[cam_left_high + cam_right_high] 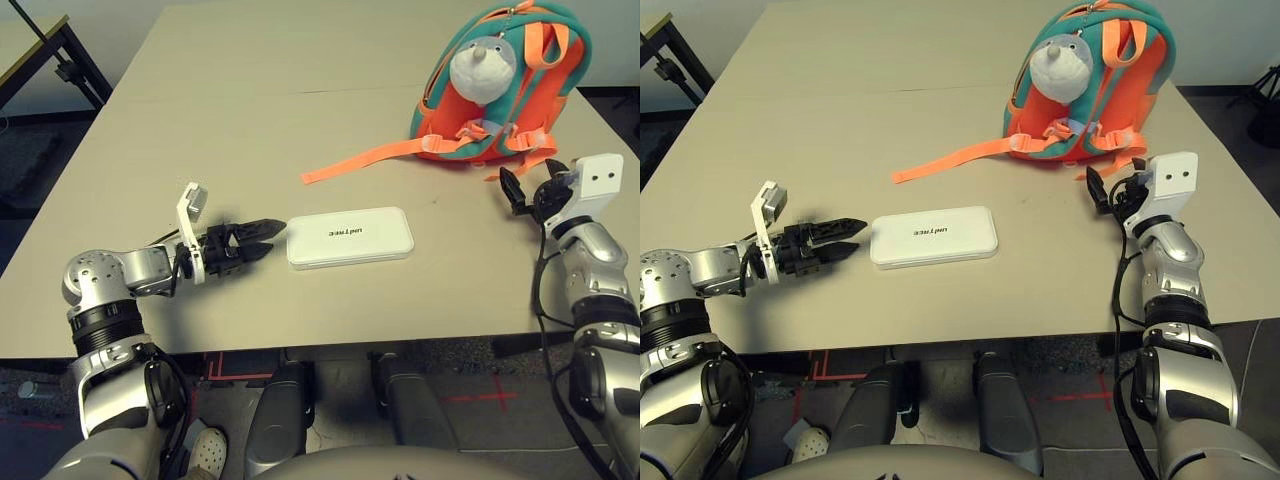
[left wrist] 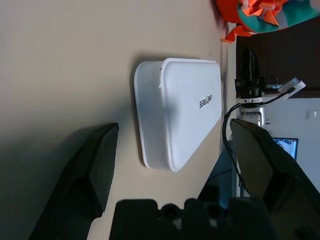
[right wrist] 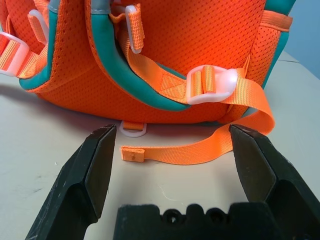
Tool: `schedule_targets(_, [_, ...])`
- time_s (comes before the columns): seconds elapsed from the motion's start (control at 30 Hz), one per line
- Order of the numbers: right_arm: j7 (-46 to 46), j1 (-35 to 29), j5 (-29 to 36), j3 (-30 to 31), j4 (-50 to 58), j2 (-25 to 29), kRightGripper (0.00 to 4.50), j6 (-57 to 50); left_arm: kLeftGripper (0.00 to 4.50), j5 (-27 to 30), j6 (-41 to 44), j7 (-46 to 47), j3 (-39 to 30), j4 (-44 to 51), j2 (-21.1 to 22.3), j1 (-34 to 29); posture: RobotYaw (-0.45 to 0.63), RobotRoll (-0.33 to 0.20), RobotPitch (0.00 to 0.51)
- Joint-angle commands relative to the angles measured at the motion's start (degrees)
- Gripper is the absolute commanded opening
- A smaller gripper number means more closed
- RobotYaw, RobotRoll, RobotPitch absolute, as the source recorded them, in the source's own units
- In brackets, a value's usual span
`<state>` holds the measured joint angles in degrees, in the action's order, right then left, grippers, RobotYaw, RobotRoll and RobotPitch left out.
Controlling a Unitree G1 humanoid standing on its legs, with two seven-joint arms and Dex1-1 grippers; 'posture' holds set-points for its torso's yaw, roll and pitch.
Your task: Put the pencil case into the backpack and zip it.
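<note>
Left end effector [image 1: 262, 238] is hovering spread wide, just short of the pencil case [image 1: 350, 237] lying flat on the surface [image 1: 250, 120]; right end effector [image 1: 527, 188] is gaping, empty, facing the backpack [image 1: 500, 85].

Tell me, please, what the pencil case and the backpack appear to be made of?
The pencil case looks like hard white plastic with a smooth satin finish: crisp rounded edges, a moulded seam, soft highlights. The backpack seems to be orange woven mesh fabric with teal padded trim, its straps ribbed webbing with translucent plastic buckles; the animal head looks plush.
</note>
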<state>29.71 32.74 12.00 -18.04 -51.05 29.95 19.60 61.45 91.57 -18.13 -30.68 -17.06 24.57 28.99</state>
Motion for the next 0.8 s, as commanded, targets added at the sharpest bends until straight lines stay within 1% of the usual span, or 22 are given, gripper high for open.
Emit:
schedule_targets(0.03, [-0.2,-0.9,-0.2,0.5,0.7,-0.2,4.5,0.3,4.47,1.5,0.9,-1.2,3.9,-3.3,1.6,-0.3,-0.09,0.0,0.161])
schedule_targets(0.1, [-0.2,-1.0,-0.2,0.5,0.8,-0.3,4.5,0.3,4.47,1.9,0.9,-1.4,5.5,-4.8,2.6,-0.2,-0.09,0.0,0.161])
schedule_targets(0.33, [0.7,-1.9,-0.3,1.0,1.9,-0.1,4.5,-0.7,4.47,2.3,0.9,-2.2,7.3,-9.5,3.8,1.1,-0.1,0.0,0.163])
schedule_targets(0.47, [5.6,-3.6,-1.4,4.0,5.1,1.2,4.5,-3.1,4.47,-0.6,0.9,-1.8,5.9,-11.0,3.1,2.2,-0.1,0.0,0.164])
schedule_targets(0.6, [14.4,-7.0,-2.3,8.9,11.6,3.3,4.5,-7.1,4.47,-2.6,0.8,-2.1,5.3,-10.6,2.2,2.8,-0.1,0.0,0.164])
schedule_targets(0.7, [20.0,-9.5,-3.2,12.7,16.4,5.3,3.92,-9.9,4.5,-3.9,0.6,-2.7,5.4,-10.4,1.7,2.9,-0.11,0.0,0.164])
schedule_targets(0.8, [24.6,-11.3,-3.6,16.1,21.1,6.7,2.82,-13.8,4.5,-5.0,-0.2,-3.1,5.1,-10.6,1.2,3.3,-0.11,0.0,0.165])
